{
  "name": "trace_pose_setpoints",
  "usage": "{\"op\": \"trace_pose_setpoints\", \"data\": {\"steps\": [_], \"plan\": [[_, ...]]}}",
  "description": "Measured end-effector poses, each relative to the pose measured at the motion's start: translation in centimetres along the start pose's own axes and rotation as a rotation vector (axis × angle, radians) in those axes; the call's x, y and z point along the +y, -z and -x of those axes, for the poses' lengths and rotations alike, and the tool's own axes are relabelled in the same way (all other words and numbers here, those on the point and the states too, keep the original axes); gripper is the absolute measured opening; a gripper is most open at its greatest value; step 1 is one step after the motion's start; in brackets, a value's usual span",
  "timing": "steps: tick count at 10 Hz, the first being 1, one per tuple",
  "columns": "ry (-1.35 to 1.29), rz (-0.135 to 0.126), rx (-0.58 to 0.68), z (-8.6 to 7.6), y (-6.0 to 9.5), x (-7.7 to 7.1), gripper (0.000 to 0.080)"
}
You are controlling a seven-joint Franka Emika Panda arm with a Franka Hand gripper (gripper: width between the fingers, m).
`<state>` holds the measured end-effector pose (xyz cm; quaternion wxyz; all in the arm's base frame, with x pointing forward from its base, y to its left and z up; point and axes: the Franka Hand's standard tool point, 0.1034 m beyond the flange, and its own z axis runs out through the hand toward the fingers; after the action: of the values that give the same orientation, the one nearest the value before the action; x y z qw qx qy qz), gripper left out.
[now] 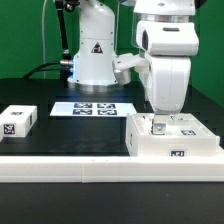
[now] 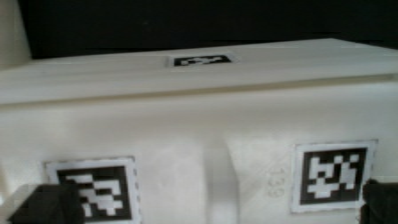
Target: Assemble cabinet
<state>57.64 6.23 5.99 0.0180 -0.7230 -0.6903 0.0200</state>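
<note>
The cabinet (image 1: 178, 143), a large white box with black-and-white tags, lies on the black table at the exterior view's right. My gripper (image 1: 163, 123) is lowered straight down onto its top. In the wrist view the cabinet (image 2: 196, 95) fills the frame, with two tags close to the camera and one farther off. My gripper (image 2: 205, 208) is open. Its dark fingertips (image 2: 25, 205) show at the two lower corners, spread wide on either side of the two near tags. Nothing is held.
A small white tagged block (image 1: 18, 121) sits at the exterior view's left. The marker board (image 1: 92, 108) lies flat in the middle. The arm's white base (image 1: 92, 55) stands behind it. A long white rail runs just before the cabinet.
</note>
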Motion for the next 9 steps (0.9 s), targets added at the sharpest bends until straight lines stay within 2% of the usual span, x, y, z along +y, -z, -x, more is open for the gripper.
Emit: {"op": "trace_pose_setpoints", "data": {"steps": [1,3,5,6,7,9], "plan": [[-0.004,0.002,-0.001,0.0,0.3,-0.2,0.0793],[-0.072,0.012,-0.007,0.2,1.3,-1.6,0.0797],[-0.131,0.073,0.009,0.1,2.2,-3.2,0.0797],[-0.165,0.073,0.01,0.0,2.1,-4.1,0.0797],[-0.182,0.055,0.005,0.0,1.8,-4.5,0.0797],[-0.19,0.055,0.005,0.1,1.8,-4.4,0.0797]]}}
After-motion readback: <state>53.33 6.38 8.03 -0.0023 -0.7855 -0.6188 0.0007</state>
